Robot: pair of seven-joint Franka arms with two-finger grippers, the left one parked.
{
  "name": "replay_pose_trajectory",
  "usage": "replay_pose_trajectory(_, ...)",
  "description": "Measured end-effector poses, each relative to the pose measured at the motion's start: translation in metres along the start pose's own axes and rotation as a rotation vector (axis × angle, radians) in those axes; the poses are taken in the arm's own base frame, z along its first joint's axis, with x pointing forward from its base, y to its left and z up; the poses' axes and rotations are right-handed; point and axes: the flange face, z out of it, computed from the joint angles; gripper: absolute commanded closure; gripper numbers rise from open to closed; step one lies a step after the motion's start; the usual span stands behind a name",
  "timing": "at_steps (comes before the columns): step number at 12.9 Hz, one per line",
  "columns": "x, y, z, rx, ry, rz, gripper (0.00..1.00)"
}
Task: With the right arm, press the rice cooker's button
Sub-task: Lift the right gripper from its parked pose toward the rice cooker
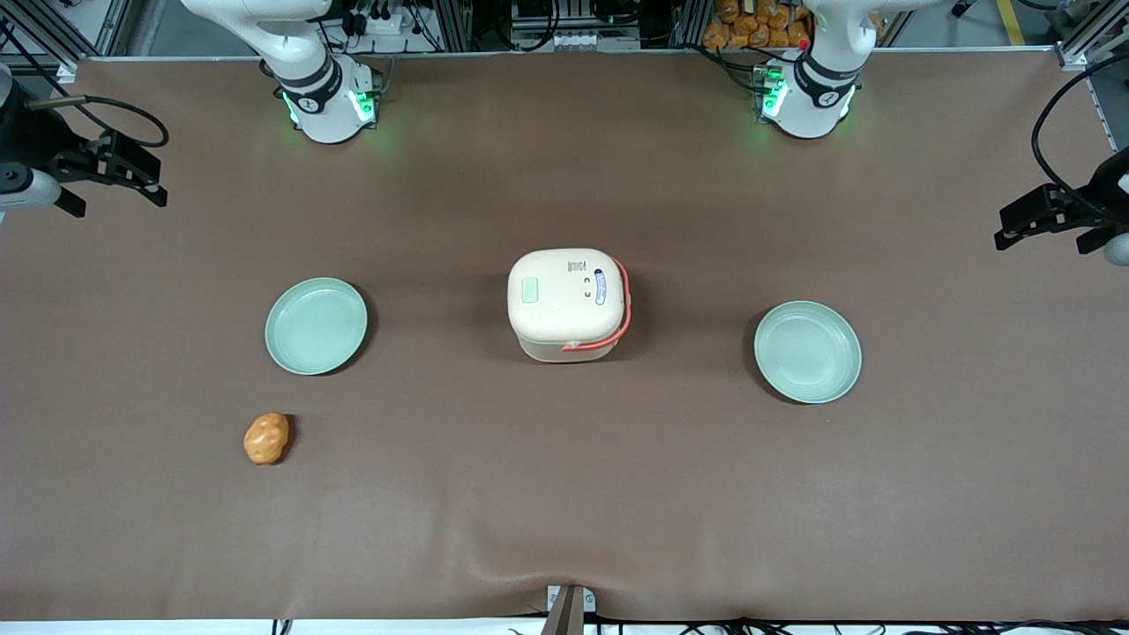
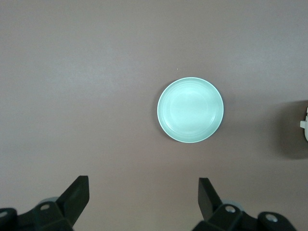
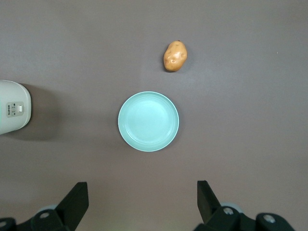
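Note:
The cream-white rice cooker (image 1: 569,304) stands at the table's middle with its lid shut and its coral-red handle lying down around it. The pale green button (image 1: 530,290) sits flush in the lid, on the side toward the working arm. My right gripper (image 1: 119,201) hangs at the working arm's end of the table, far from the cooker and apart from everything. In the right wrist view the gripper (image 3: 143,192) is open and empty, with bare table between its fingers, and the cooker's side (image 3: 13,113) shows at the frame's edge.
A pale green plate (image 1: 316,325) lies between the gripper and the cooker, also in the right wrist view (image 3: 148,121). A potato (image 1: 266,437) lies nearer the front camera than that plate. A second plate (image 1: 807,351) lies toward the parked arm's end.

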Motion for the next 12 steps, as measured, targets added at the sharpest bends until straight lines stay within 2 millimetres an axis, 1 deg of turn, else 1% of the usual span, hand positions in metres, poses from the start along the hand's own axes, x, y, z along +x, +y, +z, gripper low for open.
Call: replay_pose_trajectory(12,-0.0011,0.0011,-0.0030,0.000,-0.001,0.002,0.00)
